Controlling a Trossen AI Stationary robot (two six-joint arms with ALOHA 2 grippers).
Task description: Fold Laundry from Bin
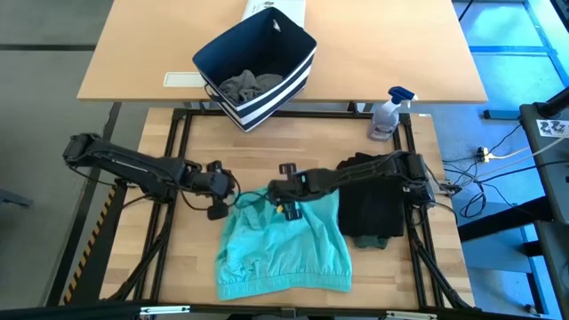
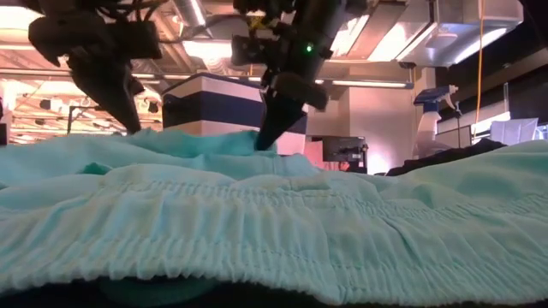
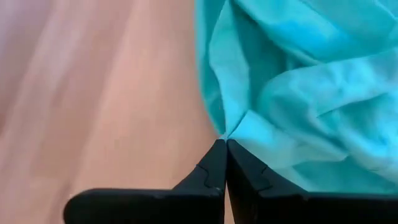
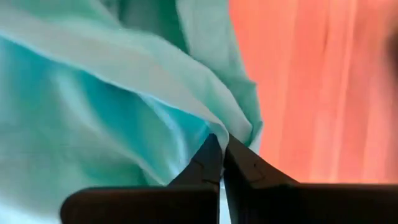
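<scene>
Now both grippers' fingers pinch the teal piece.

1. A teal piece with a gathered band fills the foreground
2. Two end effectors, left and right, hold up its far edge
3. The striped navy bin stands behind

My table is evenly bright. In the low view, ceiling lamps glare and the near teal cloth is soft; my wrist pictures are blurred.
</scene>
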